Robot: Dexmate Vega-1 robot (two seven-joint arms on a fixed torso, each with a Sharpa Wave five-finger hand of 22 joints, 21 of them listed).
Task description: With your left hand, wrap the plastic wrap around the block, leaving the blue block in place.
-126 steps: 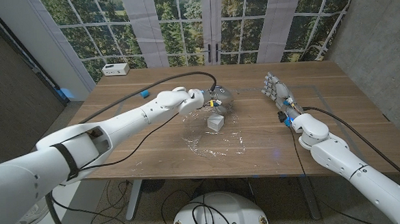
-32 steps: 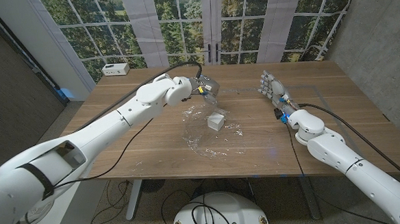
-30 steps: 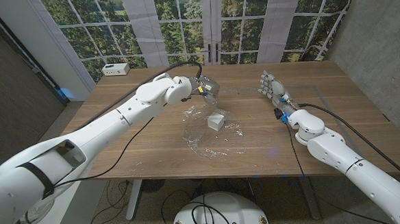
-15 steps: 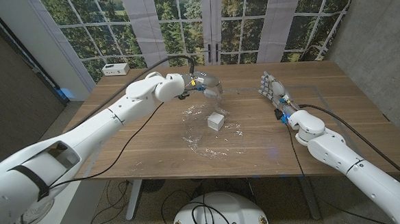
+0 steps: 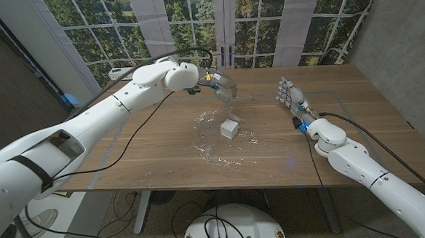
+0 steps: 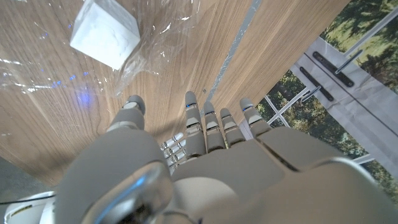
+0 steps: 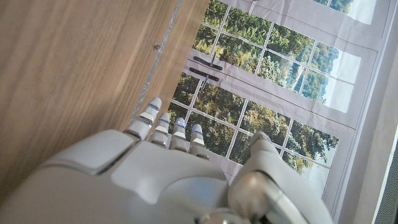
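Left hand (image 5: 221, 84) is up over the far middle of the worktop (image 5: 358, 126), and a strip of wrap (image 5: 229, 98) hangs from it, but the fingers (image 6: 198, 127) are apart from the thumb and not pinching the film; the wrist view shows them held close together, pointing down toward the wood. The rest of the wrap lies crumpled and glinting around the block (image 5: 230, 128), spreading out to the near side. The block is a small white cube sitting mid-worktop, on the film, just nearer than the raised hand. No blue on it that I can see; it looks white.

Handling call: this film looks feather-light, limp and clingy. It will likely stick to itself and to the fingers, and it tears if yanked. Best hold is right at a free edge, pinched, not bunched in the palm. The block looks light too, so any tug on the film under it could drag or tip it; draping loosely over the top looks safer than pulling tight.

Right hand (image 5: 291, 94) stands at the right of the worktop, fingers straight and side by side, holding nothing.
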